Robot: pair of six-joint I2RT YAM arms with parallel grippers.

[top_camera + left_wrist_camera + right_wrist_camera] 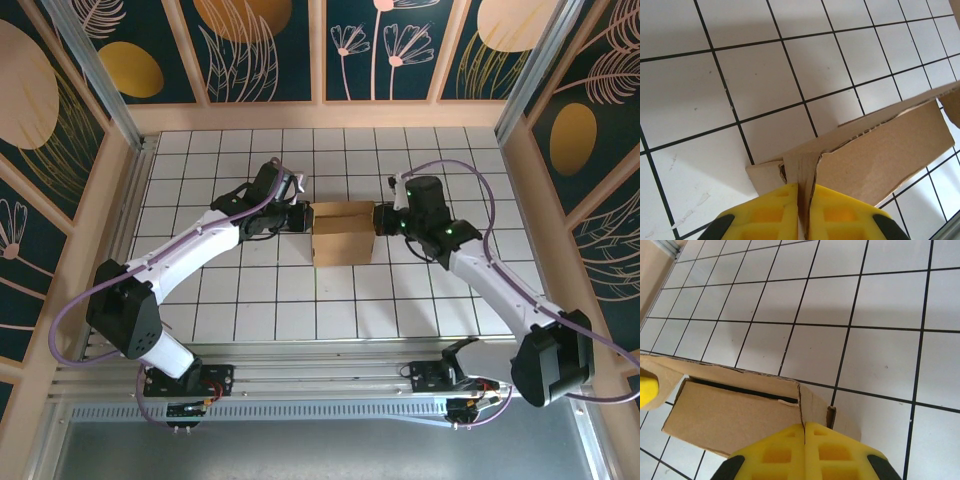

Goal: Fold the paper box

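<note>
The paper box (341, 233) is plain brown cardboard, partly folded, in the middle of the white tiled table between my two arms. My left gripper (303, 218) is at its left end. In the left wrist view this gripper (803, 194) is shut on a cardboard flap that runs down between the yellow fingers (772, 212), and the box's long wall (880, 145) stretches away to the right. My right gripper (379, 220) is at the box's right end. In the right wrist view it (804, 432) is shut on the corner flap of the box (730, 412).
The tiled table (250, 300) is ringed by wooden walls with patterned panels (265, 50). An aluminium rail (320, 380) runs along the near edge by the arm bases. A yellow fingertip of the left gripper (646, 387) shows past the box's far end.
</note>
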